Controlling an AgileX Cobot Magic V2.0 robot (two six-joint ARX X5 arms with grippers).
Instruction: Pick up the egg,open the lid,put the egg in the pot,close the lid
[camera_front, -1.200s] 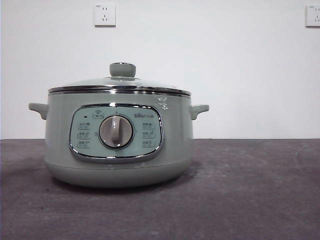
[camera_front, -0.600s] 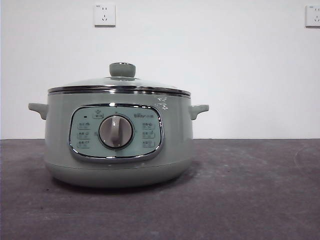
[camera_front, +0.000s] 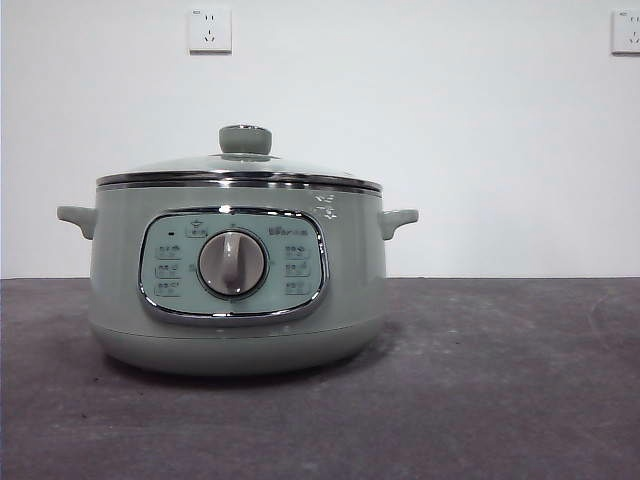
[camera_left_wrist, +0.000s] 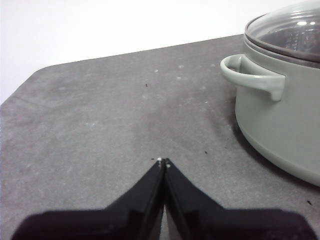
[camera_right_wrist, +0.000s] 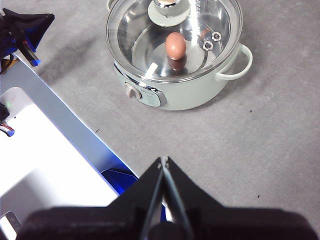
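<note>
The sage-green pot (camera_front: 235, 290) stands on the dark table with the glass lid (camera_front: 240, 168) closed on it, its knob (camera_front: 245, 139) on top. In the right wrist view the reddish-brown egg (camera_right_wrist: 175, 45) lies inside the pot (camera_right_wrist: 190, 92), seen through the lid (camera_right_wrist: 220, 30). My right gripper (camera_right_wrist: 164, 161) is shut and empty, high above the table, well away from the pot. My left gripper (camera_left_wrist: 163, 161) is shut and empty, low over the table beside the pot's side handle (camera_left_wrist: 250, 75). Neither gripper shows in the front view.
Two wall sockets (camera_front: 209, 29) sit on the white wall behind. In the right wrist view the robot's white and silver base (camera_right_wrist: 45, 150) lies beside the table, and the other arm's black tip (camera_right_wrist: 22, 25) shows at a corner.
</note>
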